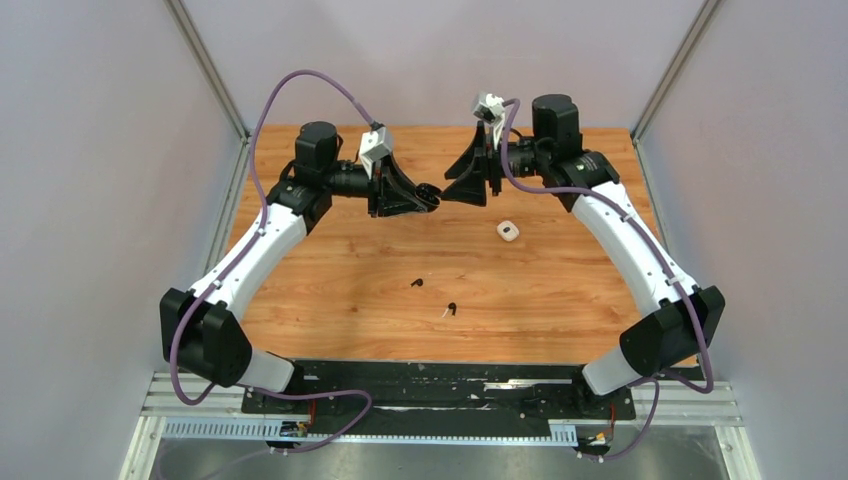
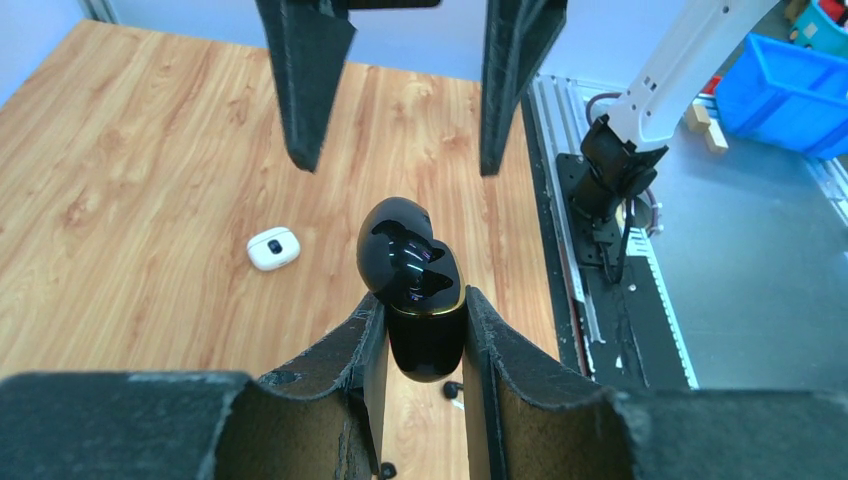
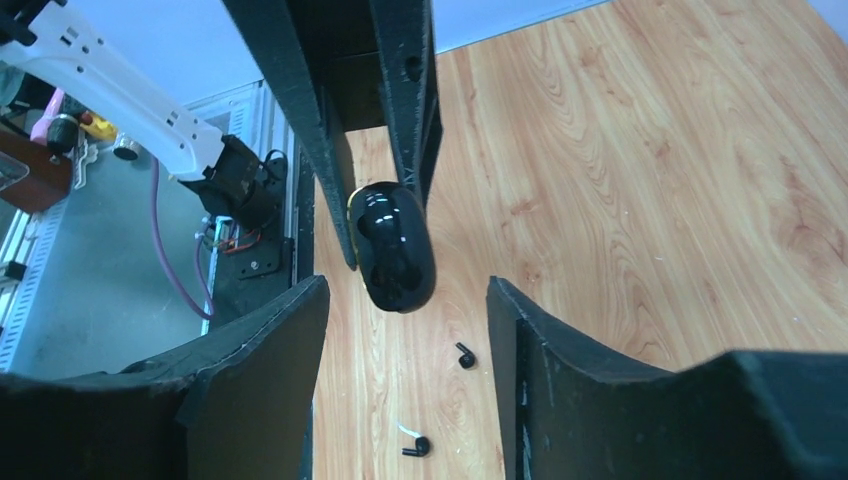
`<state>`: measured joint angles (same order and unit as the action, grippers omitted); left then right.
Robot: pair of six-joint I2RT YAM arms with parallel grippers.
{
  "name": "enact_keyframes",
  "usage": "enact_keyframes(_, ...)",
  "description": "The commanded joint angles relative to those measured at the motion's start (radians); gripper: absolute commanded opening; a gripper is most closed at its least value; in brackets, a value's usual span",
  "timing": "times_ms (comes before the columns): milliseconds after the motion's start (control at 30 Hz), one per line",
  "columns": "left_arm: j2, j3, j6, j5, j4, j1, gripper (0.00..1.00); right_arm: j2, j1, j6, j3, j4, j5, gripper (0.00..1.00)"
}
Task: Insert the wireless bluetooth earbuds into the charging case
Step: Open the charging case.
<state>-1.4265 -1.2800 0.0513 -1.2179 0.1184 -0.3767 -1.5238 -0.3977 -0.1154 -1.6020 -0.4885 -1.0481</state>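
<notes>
The left gripper (image 2: 425,308) is clamping the black charging case (image 2: 415,285) above the far table (image 1: 330,300). The right gripper (image 3: 407,292) is facing it, wide and empty. Black earbuds (image 1: 416,283) are lying nearer. Case readied, the next move is probably calling for a delicate pinch on it.

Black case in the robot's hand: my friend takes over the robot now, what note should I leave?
Left hand shut on the black charging case, held up, lid looks open.
Right hand open, facing it, empty.
Two black earbuds lie on the table; white case lies there too.
Done: case lifted.
Left: put earbuds in.
</notes>
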Motion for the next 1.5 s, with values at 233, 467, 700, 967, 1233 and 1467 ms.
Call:
enact_keyframes(233,0.042,0.007,-0.149,-0.015,-0.148,-0.002,0.0,0.0,-0.055,-0.11,-0.03,-0.039,0.074,0.43)
enact_keyframes(467,0.043,0.01,-0.145,-0.032,-0.151,-0.002,0.0,-0.01,-0.055,-0.11,-0.034,-0.039,0.092,0.35)
enact_keyframes(700,0.04,0.009,-0.144,-0.047,-0.141,-0.003,0.0,-0.015,-0.057,-0.093,-0.039,-0.022,0.083,0.22)
enact_keyframes(967,0.037,0.005,-0.157,-0.058,-0.138,-0.004,0.0,-0.017,-0.067,-0.107,-0.046,-0.004,0.189,0.15)
enact_keyframes(1233,0.032,0.003,-0.156,-0.066,-0.129,-0.004,0.0,-0.005,-0.097,-0.159,-0.063,0.013,0.347,0.21)
enact_keyframes(1467,0.023,-0.002,-0.175,-0.068,-0.138,-0.004,0.0,0.039,-0.168,-0.3,-0.008,0.058,0.468,0.24)
